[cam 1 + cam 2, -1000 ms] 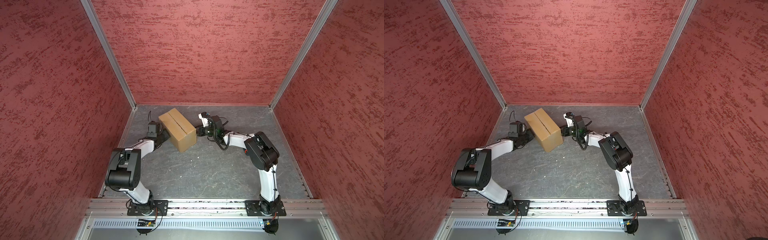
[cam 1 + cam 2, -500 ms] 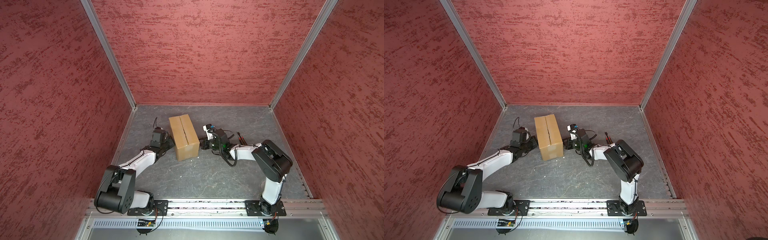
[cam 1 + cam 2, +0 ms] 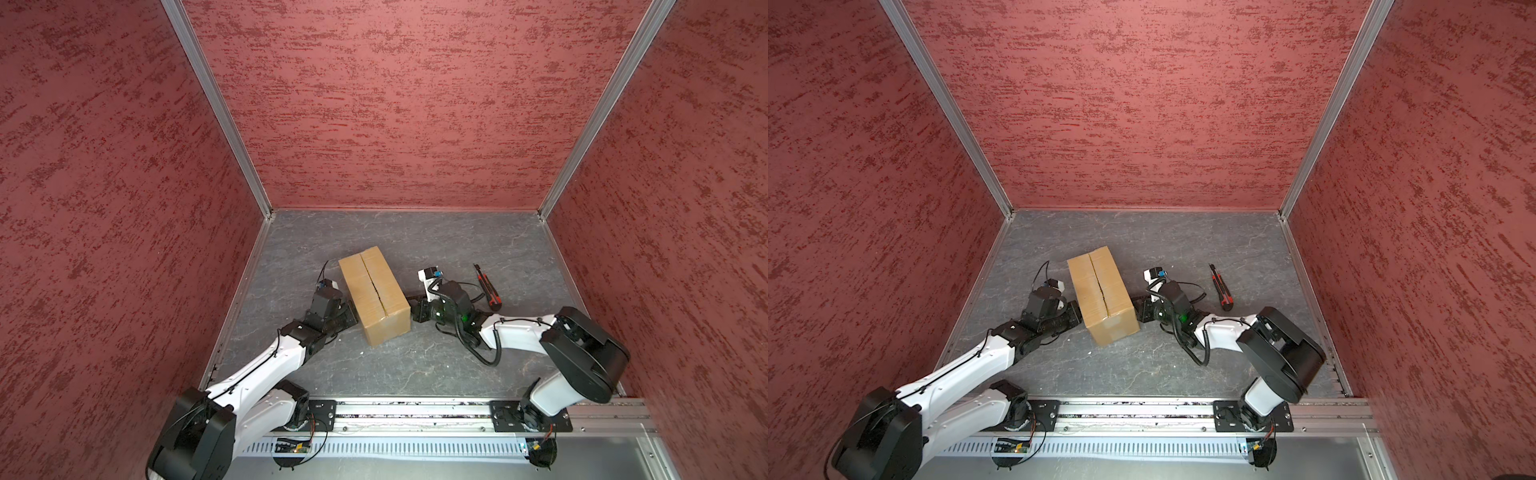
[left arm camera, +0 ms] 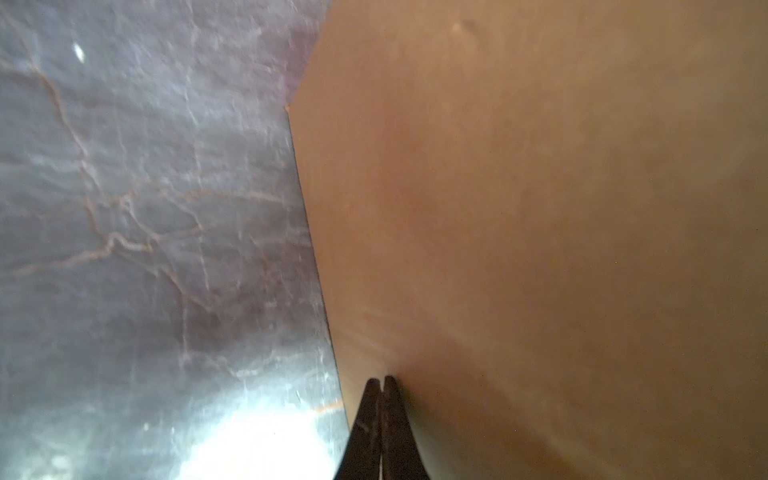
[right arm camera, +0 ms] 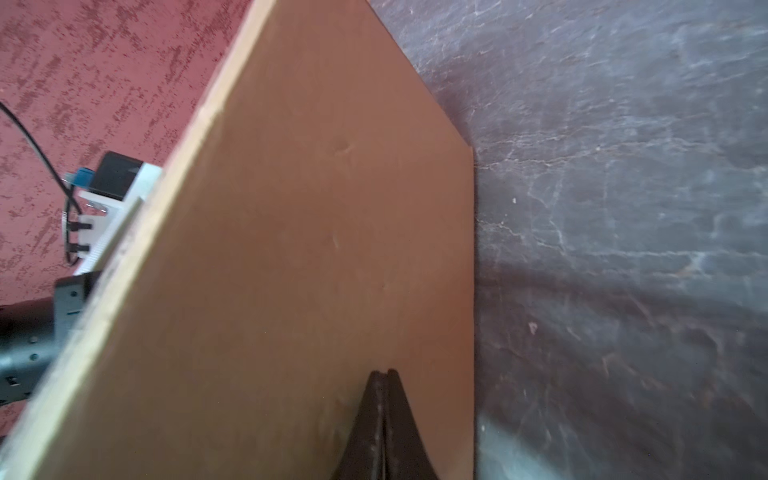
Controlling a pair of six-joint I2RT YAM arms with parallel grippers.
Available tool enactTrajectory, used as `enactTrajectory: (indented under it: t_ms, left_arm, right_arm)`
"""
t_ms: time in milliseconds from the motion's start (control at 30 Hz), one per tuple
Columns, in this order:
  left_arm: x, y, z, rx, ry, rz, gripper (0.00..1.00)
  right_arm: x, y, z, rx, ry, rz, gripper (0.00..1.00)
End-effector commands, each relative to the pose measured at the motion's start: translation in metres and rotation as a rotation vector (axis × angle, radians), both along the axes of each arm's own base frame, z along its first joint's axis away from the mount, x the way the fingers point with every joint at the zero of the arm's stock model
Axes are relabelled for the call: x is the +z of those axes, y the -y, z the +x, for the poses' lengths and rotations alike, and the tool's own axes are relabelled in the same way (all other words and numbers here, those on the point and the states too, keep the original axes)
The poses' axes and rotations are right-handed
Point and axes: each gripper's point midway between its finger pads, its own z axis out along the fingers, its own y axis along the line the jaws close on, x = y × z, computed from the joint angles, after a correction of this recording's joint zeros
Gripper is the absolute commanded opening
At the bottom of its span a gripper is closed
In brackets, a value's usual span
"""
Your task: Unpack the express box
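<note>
**Express box flanked by two closed grippers**

The express box (image 3: 374, 297) lies mid-table (image 3: 415, 241) with its flaps shut and its contents hidden; both wrist views crop and blur it. The left gripper (image 4: 381, 380) and right gripper (image 5: 384, 372), fingers pressed together and empty, meet its opposite long sides. A utility knife (image 3: 486, 286) lies apart, rightward.

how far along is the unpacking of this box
Barely started. Done: nothing opened; the express box has its flaps shut along the centre seam. In hand: the left gripper and right gripper, both shut, press their tips against its opposite long sides. Left: the utility knife lies untouched on the table; the seam needs cutting, the flaps opening, anything inside taking out.
</note>
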Motion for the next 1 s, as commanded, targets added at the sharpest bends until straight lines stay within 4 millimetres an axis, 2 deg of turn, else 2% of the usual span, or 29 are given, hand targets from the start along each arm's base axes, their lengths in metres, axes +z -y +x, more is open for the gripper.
enactTrajectory:
  t_ms: [0, 100, 333, 433, 533, 600, 700, 800, 967]
  left_arm:
    - [-0.006, 0.004, -0.015, -0.012, -0.041, -0.027, 0.06]
    - [-0.012, 0.003, -0.023, -0.005, -0.06, -0.024, 0.06]
    - [-0.018, -0.002, -0.036, 0.01, -0.092, -0.003, 0.07]
    - [-0.01, -0.011, -0.037, 0.035, -0.077, 0.026, 0.08]
    - [0.004, -0.021, -0.037, 0.058, -0.054, 0.055, 0.12]
    - [0.015, -0.029, -0.036, 0.077, -0.037, 0.075, 0.15]
    - [0.028, -0.041, -0.029, 0.103, -0.018, 0.082, 0.15]
    - [0.038, -0.054, -0.014, 0.135, 0.003, 0.071, 0.15]
    - [0.041, -0.067, 0.015, 0.166, 0.019, 0.053, 0.13]
  right_arm:
    - [0.011, 0.012, -0.007, -0.053, 0.014, 0.007, 0.08]
    - [0.014, 0.029, -0.014, -0.094, 0.019, 0.006, 0.09]
    - [0.009, 0.054, -0.021, -0.166, 0.014, -0.032, 0.12]
    - [0.013, 0.062, -0.017, -0.209, 0.028, -0.059, 0.17]
    - [0.016, 0.075, -0.006, -0.29, 0.035, -0.129, 0.25]
    - [0.023, 0.079, 0.002, -0.323, 0.05, -0.167, 0.28]
    - [0.034, 0.082, 0.015, -0.36, 0.063, -0.187, 0.28]
    - [0.042, 0.078, 0.033, -0.371, 0.058, -0.177, 0.27]
    - [0.054, 0.052, 0.064, -0.302, 0.082, -0.158, 0.25]
